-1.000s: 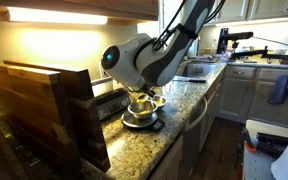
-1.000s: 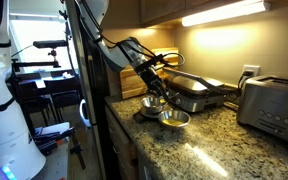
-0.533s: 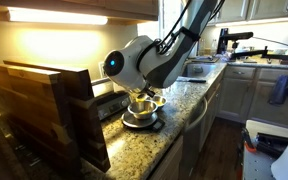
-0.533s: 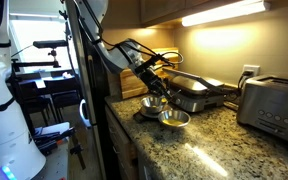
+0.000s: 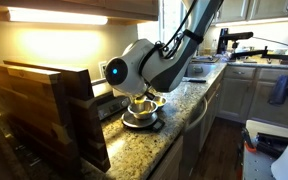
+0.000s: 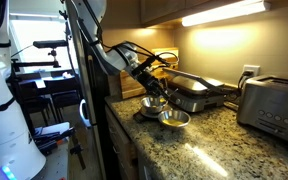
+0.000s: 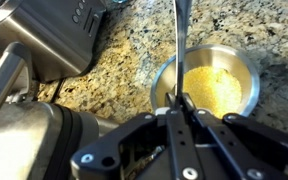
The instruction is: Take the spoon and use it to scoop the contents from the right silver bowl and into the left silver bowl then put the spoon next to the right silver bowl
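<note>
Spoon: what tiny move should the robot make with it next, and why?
Probably slide the spoon sideways through the yellow grains and lift it. The fingers are shut on its handle, and it reaches down into the silver bowl on the scale, its tip in the grains.

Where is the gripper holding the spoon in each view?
In an exterior view: gripper at centre, low over the silver bowls.
In an exterior view: gripper left of centre, just above the silver bowls.
Wrist view: gripper bottom centre, shut on the spoon.
Shared landmark: the granite counter.
</note>
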Robot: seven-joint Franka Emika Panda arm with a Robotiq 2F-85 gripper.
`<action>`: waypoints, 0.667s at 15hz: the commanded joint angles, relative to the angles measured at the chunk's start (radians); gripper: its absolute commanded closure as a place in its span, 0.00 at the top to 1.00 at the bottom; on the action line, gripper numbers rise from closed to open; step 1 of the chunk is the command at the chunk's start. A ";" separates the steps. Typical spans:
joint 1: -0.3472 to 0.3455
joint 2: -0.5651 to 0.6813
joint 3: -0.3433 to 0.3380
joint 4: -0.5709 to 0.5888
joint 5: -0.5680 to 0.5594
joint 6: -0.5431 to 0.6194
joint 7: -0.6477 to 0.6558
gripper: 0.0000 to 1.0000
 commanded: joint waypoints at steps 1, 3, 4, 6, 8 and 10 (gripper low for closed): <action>0.016 -0.046 0.004 -0.058 -0.066 -0.039 0.072 0.02; 0.014 -0.047 0.006 -0.065 -0.086 -0.045 0.100 0.02; 0.014 -0.049 0.007 -0.068 -0.096 -0.045 0.109 0.02; 0.015 -0.049 0.006 -0.075 -0.133 -0.051 0.147 0.02; 0.017 -0.048 0.007 -0.083 -0.166 -0.061 0.178 0.02; 0.016 -0.048 0.010 -0.092 -0.187 -0.072 0.201 0.02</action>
